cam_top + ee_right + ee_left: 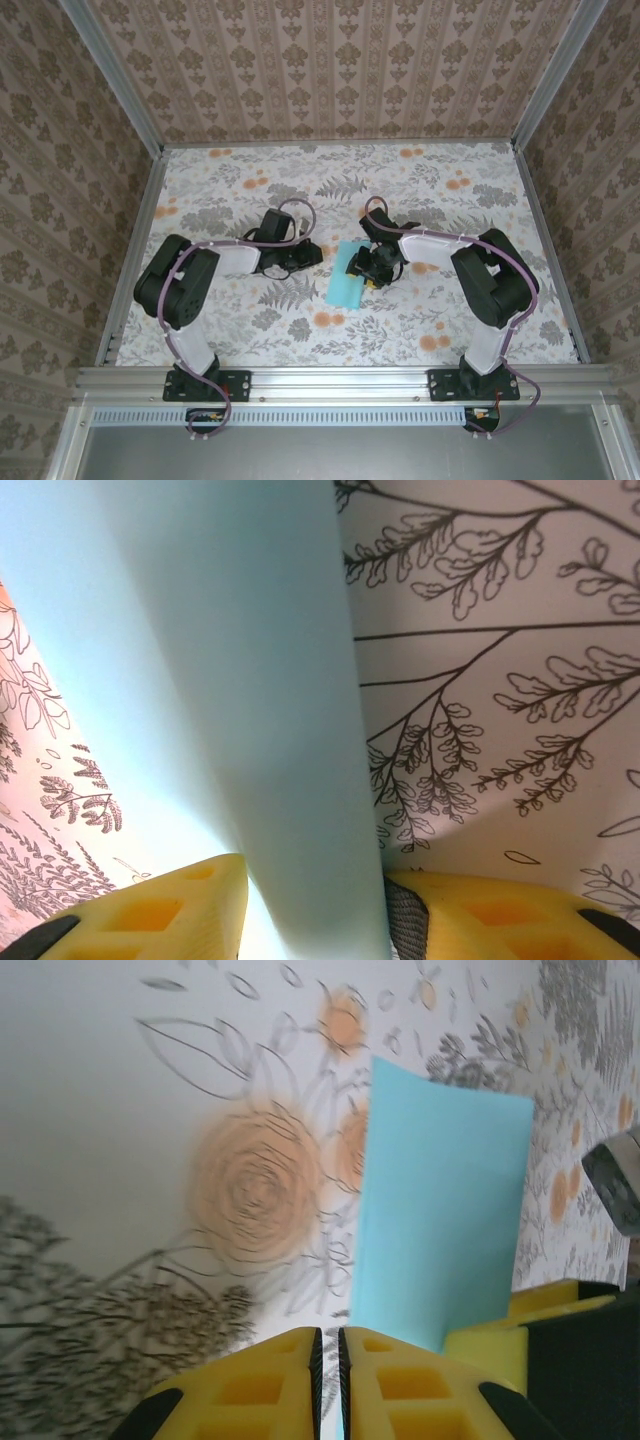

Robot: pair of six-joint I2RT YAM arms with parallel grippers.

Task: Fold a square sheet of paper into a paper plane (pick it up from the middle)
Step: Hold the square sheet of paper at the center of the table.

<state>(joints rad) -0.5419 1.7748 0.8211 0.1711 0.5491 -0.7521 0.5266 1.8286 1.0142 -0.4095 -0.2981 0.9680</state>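
The square sheet of paper (344,282) is turquoise blue and lies mid-table as a narrow folded strip. My right gripper (372,267) is at the strip's right edge. In the right wrist view a raised fold of the paper (250,680) fills the gap of the right gripper (312,875) and touches both yellow fingers (190,905). My left gripper (313,256) is just left of the sheet. In the left wrist view the left gripper (328,1345) is shut to a thin slit, and the paper (445,1210) rises beyond and to its right. The right gripper's yellow finger (515,1325) shows at the sheet's right edge.
The floral tablecloth (300,180) covers the whole work surface. Aluminium frame posts (135,230) and patterned walls close it in on three sides. A metal rail (340,380) with both arm bases runs along the near edge.
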